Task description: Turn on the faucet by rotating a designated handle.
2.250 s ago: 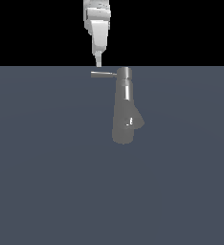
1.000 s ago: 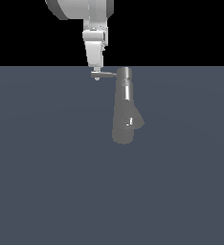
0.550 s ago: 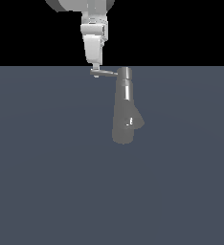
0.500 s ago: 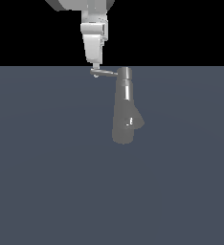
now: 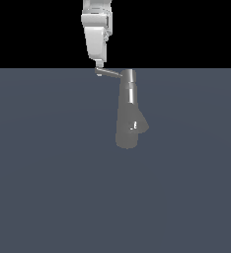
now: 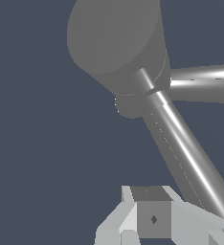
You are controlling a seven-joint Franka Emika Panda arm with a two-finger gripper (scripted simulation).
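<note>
The grey faucet (image 5: pixel 127 129) stands mid-scene in the exterior view, with a wide dull body, a stubby spout, a shiny neck and a cap (image 5: pixel 129 75). The thin handle (image 5: pixel 109 73) sticks out from the cap toward the exterior view's left, its free end tilted slightly upward in the picture. My white gripper (image 5: pixel 100 64) comes down from above with its jaws together, and its tip is at the handle's free end. In the wrist view the handle (image 6: pixel 185 153) runs as a shiny rod from the faucet (image 6: pixel 114 43) to beside my gripper (image 6: pixel 152 225). Nothing is between the fingers.
A flat dark grey floor (image 5: pixel 48 173) surrounds the faucet. Nothing else shows on it. The background above it is black.
My gripper has come down to the handle's free end. The handle has turned from level to slightly slanted, its free end now higher in the exterior view.
</note>
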